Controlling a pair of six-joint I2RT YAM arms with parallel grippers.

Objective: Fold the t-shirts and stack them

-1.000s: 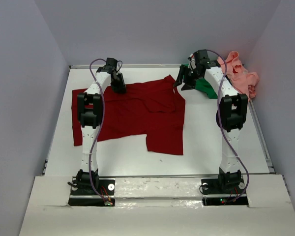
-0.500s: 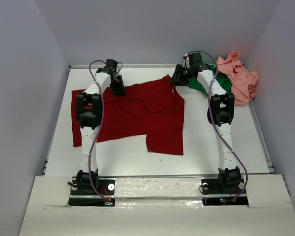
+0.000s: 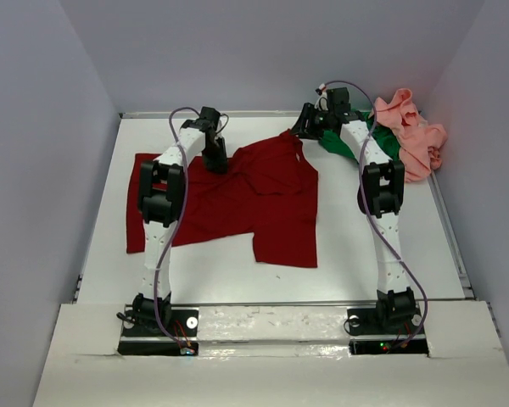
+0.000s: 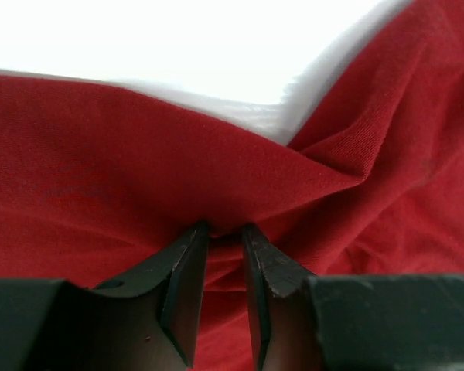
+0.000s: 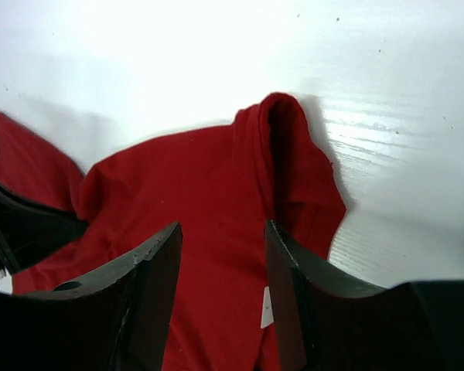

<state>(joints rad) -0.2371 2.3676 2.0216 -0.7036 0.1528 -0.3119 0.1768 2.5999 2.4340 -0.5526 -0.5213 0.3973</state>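
1. Clamped with the left gripper point(image 4: 224, 232), nearly closed, on a raised fold of the dark red t-shirt point(image 3: 237, 199), probably for pulling it flat.
2. Poised with the right gripper point(image 5: 220, 239), jaws apart and empty, over that shirt's far right corner.
3. Heaped beyond at the table point(image 3: 365, 246) edge: green t-shirt point(image 3: 340, 147), salmon pink t-shirt point(image 3: 414, 136), unfolded.

Dark red t-shirt point(image 3: 254, 195): matt knitted cloth with a fine visible weave, soft and creased. Bright green t-shirt point(image 3: 349, 146) and salmon pink t-shirt point(image 3: 416, 136): likewise matt cloth, crumpled. Table point(image 3: 365, 246): smooth white top with a slight sheen, a few dark specks. Left gripper point(image 4: 223, 229) and right gripper point(image 5: 223, 226): hard black plastic by the look, semi-matt, edges faintly scuffed. Left arm point(image 3: 157, 254) and right arm point(image 3: 390, 254): smooth white shells, black joints. Walls point(image 3: 271, 51): flat, matt, pale grey-lilac.
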